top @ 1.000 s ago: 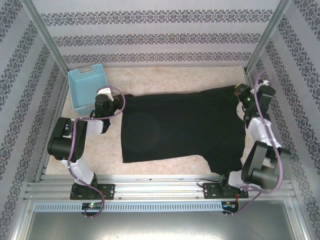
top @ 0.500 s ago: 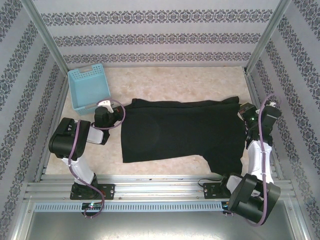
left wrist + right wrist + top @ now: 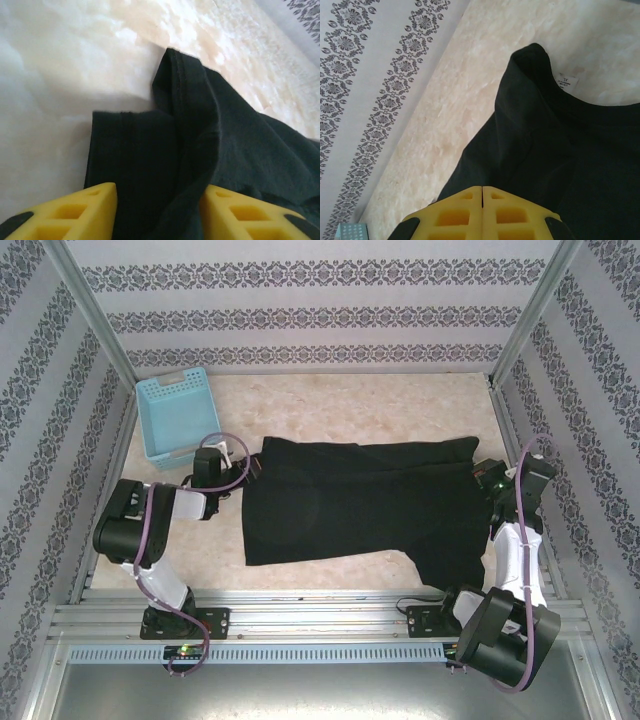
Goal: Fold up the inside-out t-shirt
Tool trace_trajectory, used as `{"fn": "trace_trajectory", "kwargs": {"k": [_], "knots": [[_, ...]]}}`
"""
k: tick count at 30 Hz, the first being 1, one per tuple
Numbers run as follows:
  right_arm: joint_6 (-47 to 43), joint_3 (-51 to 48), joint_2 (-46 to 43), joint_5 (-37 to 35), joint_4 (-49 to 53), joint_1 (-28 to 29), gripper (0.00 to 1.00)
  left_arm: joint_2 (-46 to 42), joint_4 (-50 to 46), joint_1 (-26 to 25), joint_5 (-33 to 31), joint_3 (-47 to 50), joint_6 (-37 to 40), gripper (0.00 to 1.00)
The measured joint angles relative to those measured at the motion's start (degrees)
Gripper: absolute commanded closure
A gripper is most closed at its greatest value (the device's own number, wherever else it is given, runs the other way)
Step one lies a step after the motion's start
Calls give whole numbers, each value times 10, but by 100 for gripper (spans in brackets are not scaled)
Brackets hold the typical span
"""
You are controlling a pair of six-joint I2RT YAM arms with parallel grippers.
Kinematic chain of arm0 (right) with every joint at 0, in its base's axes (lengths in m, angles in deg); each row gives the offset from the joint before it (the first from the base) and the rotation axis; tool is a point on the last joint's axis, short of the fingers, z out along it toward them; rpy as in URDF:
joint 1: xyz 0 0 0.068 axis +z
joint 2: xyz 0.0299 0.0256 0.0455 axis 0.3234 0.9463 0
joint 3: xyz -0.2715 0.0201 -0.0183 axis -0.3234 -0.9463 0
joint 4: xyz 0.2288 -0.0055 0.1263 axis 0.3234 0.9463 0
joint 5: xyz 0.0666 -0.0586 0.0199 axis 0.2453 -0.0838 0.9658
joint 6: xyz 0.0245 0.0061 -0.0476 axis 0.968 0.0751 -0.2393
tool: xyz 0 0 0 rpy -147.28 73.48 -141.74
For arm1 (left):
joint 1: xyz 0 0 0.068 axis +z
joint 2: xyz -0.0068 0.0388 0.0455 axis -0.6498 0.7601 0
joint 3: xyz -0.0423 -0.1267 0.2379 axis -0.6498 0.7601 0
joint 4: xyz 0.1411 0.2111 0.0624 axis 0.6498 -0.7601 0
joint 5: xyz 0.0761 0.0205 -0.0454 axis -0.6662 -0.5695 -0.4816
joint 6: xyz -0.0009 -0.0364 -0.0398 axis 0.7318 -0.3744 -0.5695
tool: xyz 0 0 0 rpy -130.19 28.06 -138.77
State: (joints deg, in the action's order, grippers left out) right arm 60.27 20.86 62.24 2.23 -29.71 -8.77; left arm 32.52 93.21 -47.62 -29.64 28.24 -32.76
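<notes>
Fingers (image 3: 75,210) of the left gripper (image 3: 159,192) stand apart over loose hem, the right gripper (image 3: 482,190) is pinched shut on the inside-out t-shirt (image 3: 350,505) lying across the table (image 3: 350,400); best keep right shut and close left on the cloth again.

t-shirt (image 3: 350,505) matt black cloth; basket (image 3: 175,415) blue plastic; table (image 3: 400,400) pale, mottled, smooth.

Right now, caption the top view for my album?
Black t-shirt on the table between left end effector and right end effector, blue basket nearby.
</notes>
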Motion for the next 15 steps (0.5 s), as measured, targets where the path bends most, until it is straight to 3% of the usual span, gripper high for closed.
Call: {"fn": "trace_trajectory", "kwargs": {"k": [4, 10, 15], "knots": [[-2, 0, 0, 1, 4, 0, 100, -39, -131, -28, -66, -79, 46, 39], [-3, 0, 0, 2, 10, 0, 100, -12, -284, -60, -139, -212, 104, 38], [-6, 0, 0, 1, 15, 0, 100, 47, -375, -78, -158, -275, 136, 49]]}}
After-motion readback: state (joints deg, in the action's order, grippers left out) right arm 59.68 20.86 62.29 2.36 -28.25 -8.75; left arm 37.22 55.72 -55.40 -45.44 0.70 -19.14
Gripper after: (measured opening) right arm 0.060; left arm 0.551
